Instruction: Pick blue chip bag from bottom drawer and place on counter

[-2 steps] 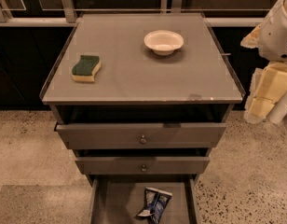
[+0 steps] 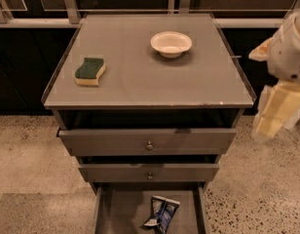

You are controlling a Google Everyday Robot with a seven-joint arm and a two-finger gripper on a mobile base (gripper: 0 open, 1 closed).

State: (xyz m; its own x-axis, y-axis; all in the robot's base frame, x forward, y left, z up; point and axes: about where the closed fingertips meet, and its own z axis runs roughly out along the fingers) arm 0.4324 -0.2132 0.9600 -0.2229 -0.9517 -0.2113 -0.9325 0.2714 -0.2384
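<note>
Camera view: pre-grasp step. The gripper [image 2: 272,116] hangs at the right edge beside the counter [image 2: 140,77], well apart from the blue chip bag [image 2: 162,213], which lies in the open bottom drawer [image 2: 124,209]. Next move, as I judge it: descend into the drawer and close on the bag. Can't tell the grip state. Drawer front is cut off.

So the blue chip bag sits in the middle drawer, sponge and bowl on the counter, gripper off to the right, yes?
Not quite. The camera view shows the blue chip bag in the open bottom drawer, not the middle drawer. The sponge and bowl are on the counter, and the gripper hangs right of it.
</note>
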